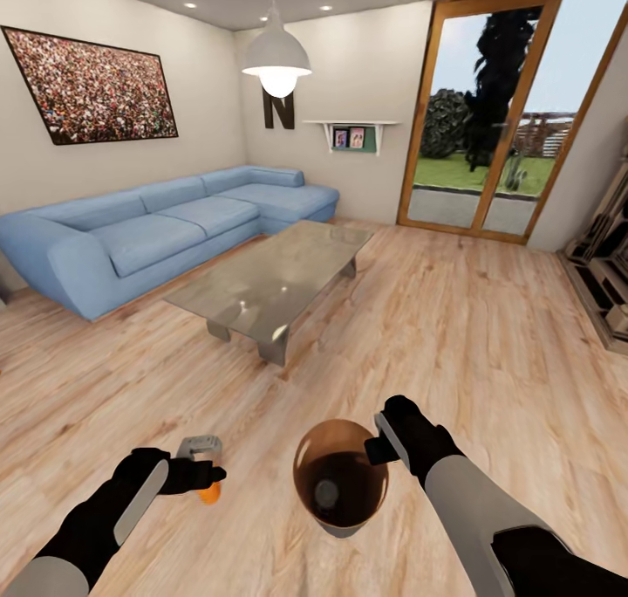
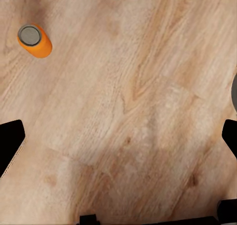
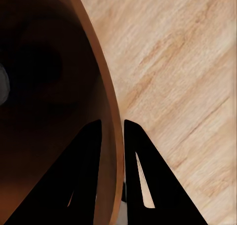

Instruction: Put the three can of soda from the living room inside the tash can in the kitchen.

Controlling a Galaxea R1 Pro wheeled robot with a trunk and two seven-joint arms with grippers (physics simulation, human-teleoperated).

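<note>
hovering over a soda can (image 2: 34, 41) standing on the wood floor (image 1: 453, 318), the left gripper (image 1: 202, 468) has jaws spread wide. looks light and slick, so i'd squeeze its orange sides mid-height. right gripper (image 1: 384, 440) is pinched on the brown bin (image 1: 340, 483) rim, one can (image 1: 327, 493) inside.

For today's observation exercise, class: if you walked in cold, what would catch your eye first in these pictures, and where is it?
The brown tash can stands out first: it hangs low in the middle of the head view, the right gripper pinching its rim, and a grey can top shows inside. To its left an orange soda can stands on the wood floor under the open left gripper. Behind them are the blue corner sofa and glass coffee table.
</note>
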